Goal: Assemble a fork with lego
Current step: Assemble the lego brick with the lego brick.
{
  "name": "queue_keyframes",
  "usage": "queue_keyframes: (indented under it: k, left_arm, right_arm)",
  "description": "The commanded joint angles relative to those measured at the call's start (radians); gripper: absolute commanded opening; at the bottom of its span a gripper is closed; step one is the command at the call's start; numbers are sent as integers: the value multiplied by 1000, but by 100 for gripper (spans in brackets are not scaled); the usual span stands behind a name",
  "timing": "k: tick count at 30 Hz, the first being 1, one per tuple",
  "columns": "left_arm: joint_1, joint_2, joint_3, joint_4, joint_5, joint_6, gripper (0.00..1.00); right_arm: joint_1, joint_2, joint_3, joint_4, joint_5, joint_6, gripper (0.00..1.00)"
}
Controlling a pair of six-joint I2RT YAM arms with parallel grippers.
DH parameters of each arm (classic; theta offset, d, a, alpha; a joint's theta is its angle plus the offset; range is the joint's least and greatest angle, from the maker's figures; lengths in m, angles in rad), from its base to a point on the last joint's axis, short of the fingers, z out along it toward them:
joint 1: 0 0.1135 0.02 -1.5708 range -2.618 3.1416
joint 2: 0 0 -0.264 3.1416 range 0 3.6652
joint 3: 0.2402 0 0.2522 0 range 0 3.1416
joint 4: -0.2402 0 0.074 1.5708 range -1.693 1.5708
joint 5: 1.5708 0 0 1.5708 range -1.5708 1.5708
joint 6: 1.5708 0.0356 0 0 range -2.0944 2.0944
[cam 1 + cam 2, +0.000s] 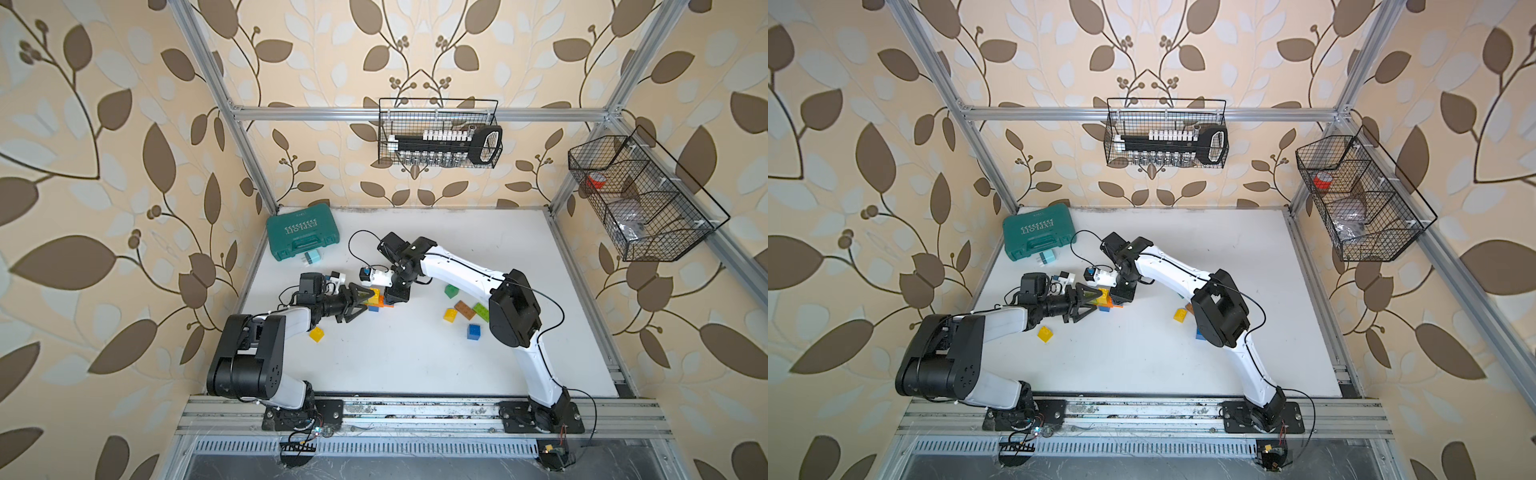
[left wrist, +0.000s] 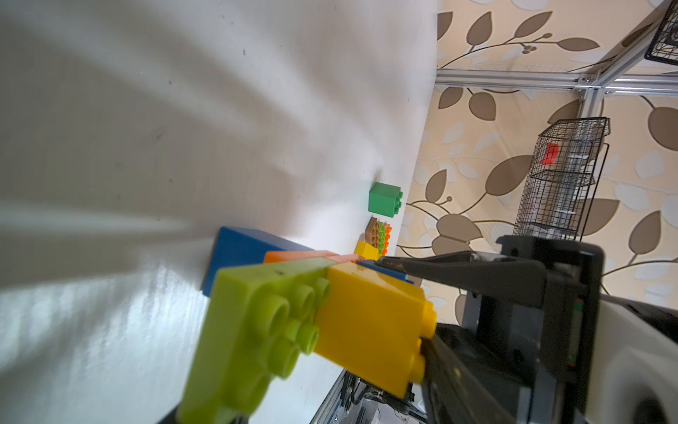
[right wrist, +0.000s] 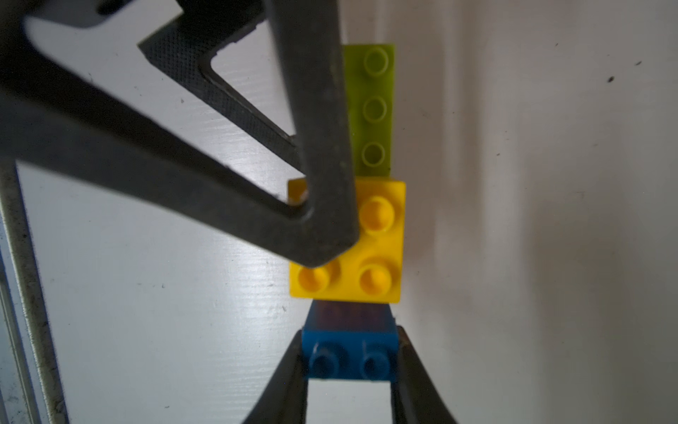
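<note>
Gripping yellow brick (image 2: 370,323): left pincer (image 1: 370,301), forearm stretched low | right pincer (image 3: 350,352), pointing down, clamps blue brick (image 3: 348,361)

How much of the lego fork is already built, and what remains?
Done: lime brick, yellow brick and blue brick stand in one line. In hand: the right fingers clamp the blue brick; the left fingers are at the yellow brick. Left: loose pieces, like the green brick and brown brick, wait; no prongs visible.
</note>
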Motion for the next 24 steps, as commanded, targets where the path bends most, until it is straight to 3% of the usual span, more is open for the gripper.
queue_keyframes:
  k: [1,10,19,24]
  left_arm:
    - [-3,58,-53,-107,-144,9,70]
    - [-3,66,-46,-109,-143,6,70]
    - [-3,74,-50,-126,-164,8,69]
    - [-1,82,-54,-130,-173,9,68]
  right_arm:
    - [3,23,-84,-13,-36,9,29]
    - [21,-127,-254,231,31,-83,28]
    - [7,-88,-150,64,-103,-98,30]
    - [8,-69,-146,60,-72,-58,30]
